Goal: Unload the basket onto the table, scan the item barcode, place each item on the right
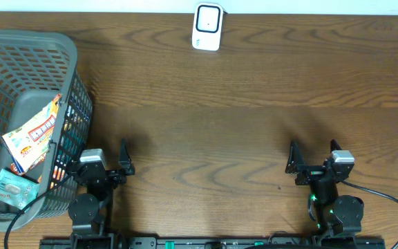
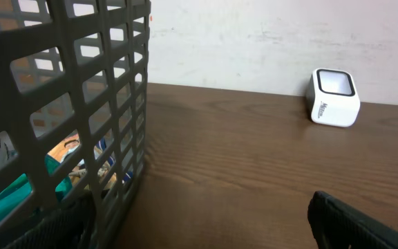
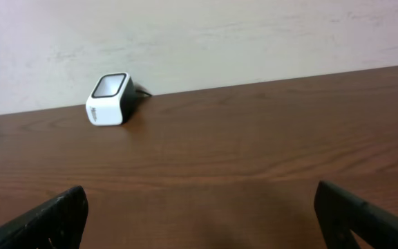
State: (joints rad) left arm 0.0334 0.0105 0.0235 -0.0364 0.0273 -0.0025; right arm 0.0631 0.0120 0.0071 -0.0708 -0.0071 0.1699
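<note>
- While both arms sit at the near edge of the tabletop (image 1: 220,124), the left gripper (image 1: 102,158) is seen with its jaws wide apart and nothing between them, just beside the grey basket (image 1: 26,43).
- The right gripper (image 1: 314,158) is likewise seen with jaws spread and empty, well apart from the left one.
- A colourful packet (image 1: 33,135) is contained in the basket at the tabletop's left side, and a teal-and-white packet (image 1: 11,187) is seen beside it, nearer the robot.
- The white barcode scanner (image 1: 207,26) is placed at the far edge, its window turned upward.
</note>
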